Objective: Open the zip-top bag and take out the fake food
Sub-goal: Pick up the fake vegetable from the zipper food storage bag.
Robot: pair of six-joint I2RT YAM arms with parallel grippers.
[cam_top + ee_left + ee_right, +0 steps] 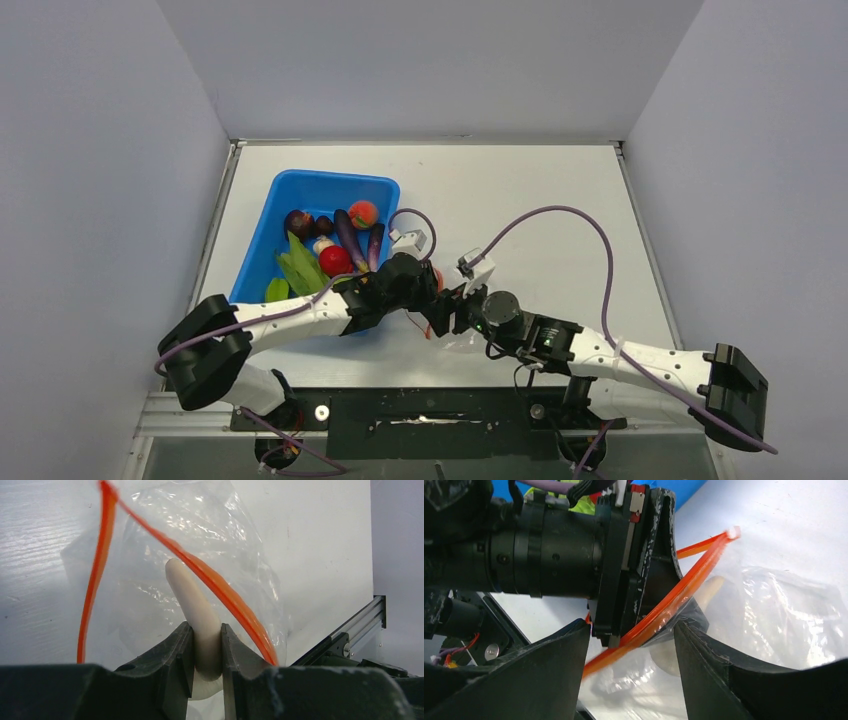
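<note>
Left fingers [175, 652] clenched on a white fake food piece [192, 600] inside the zip-top bag [210, 535] mouth, orange zipper strip [220, 587] crossing it. Right fingers [549, 675] spread, strip between them. Bag on worktop [540, 200], right of blue bin [300, 185] of toy foods [335, 260].

Left pincer [684, 620], fake food [711, 587] in zip-top bag [774, 615], right pincer [631, 627] spread

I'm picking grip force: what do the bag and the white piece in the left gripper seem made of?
The zip-top bag looks like thin clear plastic film: glossy highlights, crinkles. The white piece looks like smooth matte plastic, possibly rubbery; no glare, even cream colour.
</note>
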